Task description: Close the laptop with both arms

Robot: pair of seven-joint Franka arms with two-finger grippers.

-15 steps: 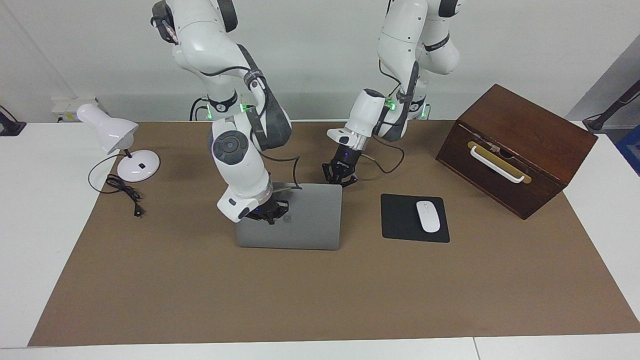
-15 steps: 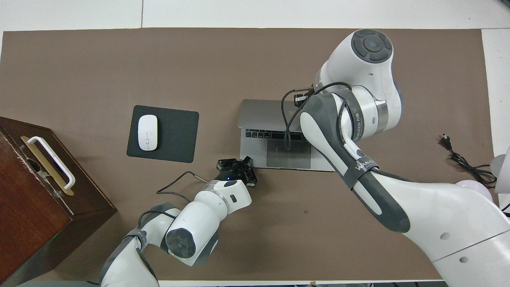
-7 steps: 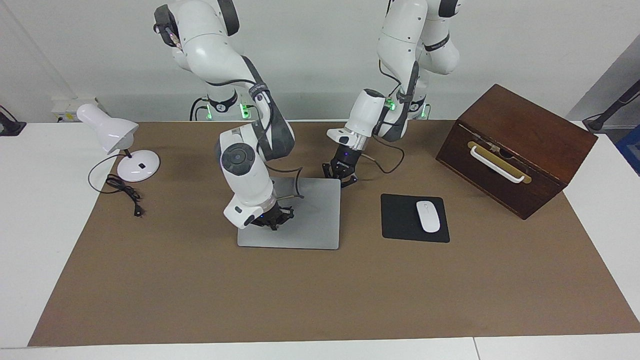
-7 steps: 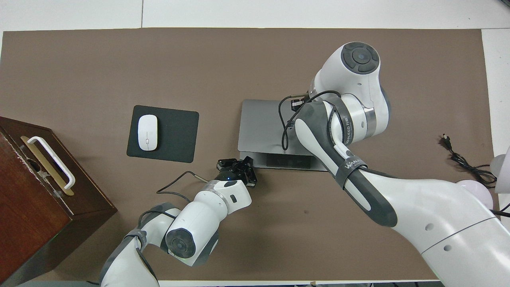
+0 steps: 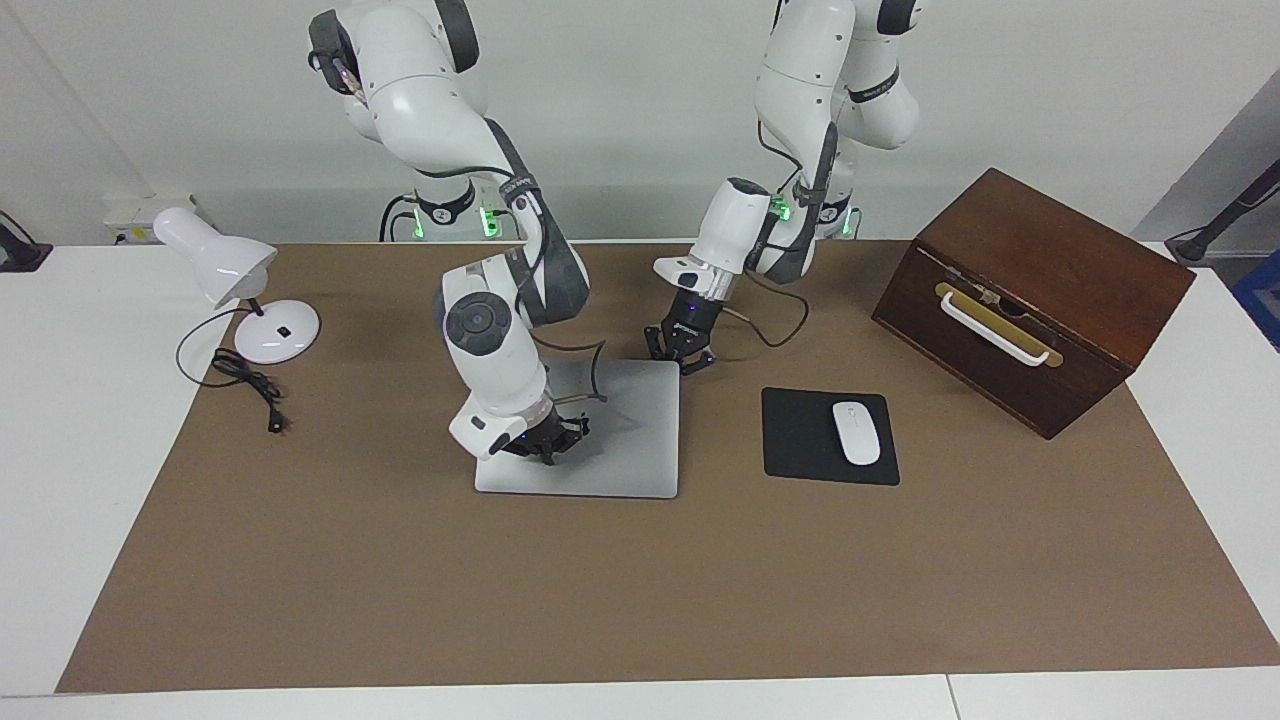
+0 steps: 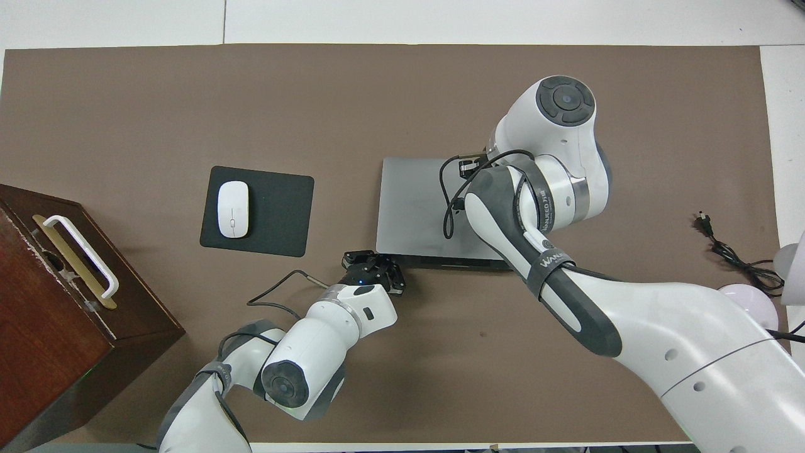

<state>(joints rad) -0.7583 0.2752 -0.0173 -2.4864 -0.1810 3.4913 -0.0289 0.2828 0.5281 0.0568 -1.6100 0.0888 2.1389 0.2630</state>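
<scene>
The silver-grey laptop (image 5: pixel 625 440) lies on the brown mat with its lid down almost flat. In the overhead view (image 6: pixel 412 207) a thin dark strip shows along its edge nearer to the robots. My right gripper (image 5: pixel 545 440) rests on the lid, toward the right arm's end of it; in the overhead view its own arm hides it. My left gripper (image 5: pixel 680 352) sits low at the laptop's corner nearer to the robots, toward the left arm's end, and it also shows in the overhead view (image 6: pixel 376 269). Whether it touches the laptop I cannot tell.
A black mouse pad (image 5: pixel 800 440) with a white mouse (image 5: pixel 856 432) lies beside the laptop toward the left arm's end. A brown wooden box (image 5: pixel 1030 300) with a white handle stands past it. A white desk lamp (image 5: pixel 235 285) and its cord (image 5: pixel 250 385) sit at the right arm's end.
The lid has swung down from half open to almost flat, and the keyboard and trackpad are now covered. My right gripper came down with it. The left gripper has stayed in place.
</scene>
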